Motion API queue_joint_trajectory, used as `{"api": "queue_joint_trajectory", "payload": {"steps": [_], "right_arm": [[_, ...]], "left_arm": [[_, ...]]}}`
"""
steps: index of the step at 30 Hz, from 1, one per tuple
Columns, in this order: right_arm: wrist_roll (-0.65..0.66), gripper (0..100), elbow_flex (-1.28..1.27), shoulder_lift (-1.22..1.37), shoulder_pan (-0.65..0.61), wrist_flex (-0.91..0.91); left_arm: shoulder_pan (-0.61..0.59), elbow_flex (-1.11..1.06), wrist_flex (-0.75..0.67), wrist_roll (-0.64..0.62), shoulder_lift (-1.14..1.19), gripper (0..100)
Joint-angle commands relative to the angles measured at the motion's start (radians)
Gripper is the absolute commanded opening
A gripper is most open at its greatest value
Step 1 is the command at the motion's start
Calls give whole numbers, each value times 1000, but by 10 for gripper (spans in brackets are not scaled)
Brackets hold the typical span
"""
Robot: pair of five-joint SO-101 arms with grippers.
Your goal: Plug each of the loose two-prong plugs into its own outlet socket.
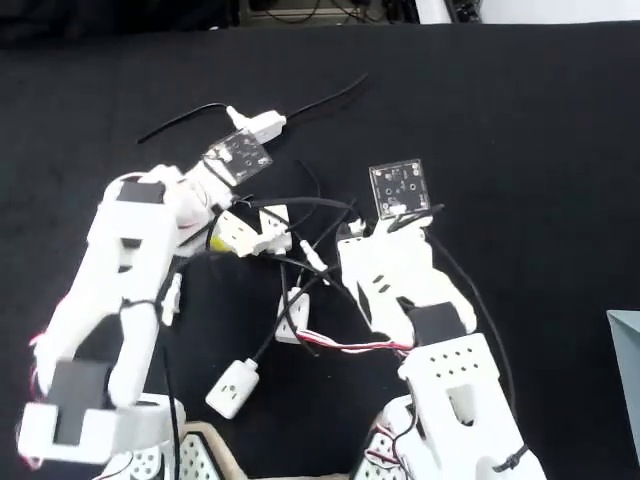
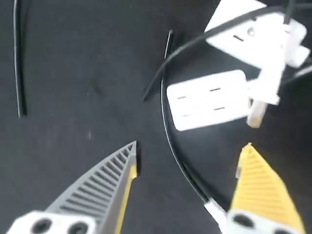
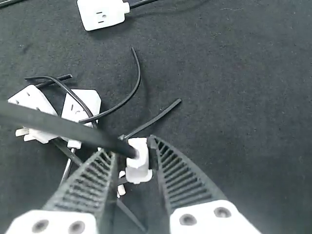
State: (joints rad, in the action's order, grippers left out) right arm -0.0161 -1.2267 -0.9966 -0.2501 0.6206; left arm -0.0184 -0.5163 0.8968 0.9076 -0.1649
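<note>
With the right gripper (image 3: 129, 146) pinching one white plug (image 3: 139, 170) and the left gripper (image 2: 191, 145) spread beside an empty outlet socket (image 2: 209, 100), insertion appeared outstanding.

A teal object (image 1: 628, 345) is getting cut off by the high view's right edge. Two outlet sockets (image 2: 209, 100) are showing blurred in the left wrist view. A black cable (image 3: 53, 126) is covering part of the plug (image 3: 139, 171).

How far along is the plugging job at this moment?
Done: no plug is clearly seated. In hand: the right gripper straddles a white plug; the left gripper, open, hovers by an outlet block. Left: every insertion, it seems.
</note>
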Motion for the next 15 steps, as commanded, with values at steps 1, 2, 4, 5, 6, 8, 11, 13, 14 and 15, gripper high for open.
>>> {"api": "queue_joint_trajectory", "payload": {"steps": [1,2,4,5,6,8,11,13,14,15], "right_arm": [[-9,13,12,1,11,-9],[-9,13,12,1,11,-9],[-9,13,12,1,11,-9],[-9,13,12,1,11,-9],[-9,13,12,1,11,-9],[-9,13,12,1,11,-9],[-9,13,12,1,11,-9],[-9,13,12,1,11,-9],[-9,13,12,1,11,-9],[-9,13,12,1,11,-9]], "left_arm": [[39,166,-23,75,143,324],[45,197,-20,87,183,324],[56,242,-18,114,250,324],[65,262,-12,127,279,324],[73,278,8,141,299,324],[87,308,51,173,316,324],[105,315,57,224,327,324],[110,325,54,249,345,324],[111,331,41,256,358,324],[113,338,28,258,374,324]]}}
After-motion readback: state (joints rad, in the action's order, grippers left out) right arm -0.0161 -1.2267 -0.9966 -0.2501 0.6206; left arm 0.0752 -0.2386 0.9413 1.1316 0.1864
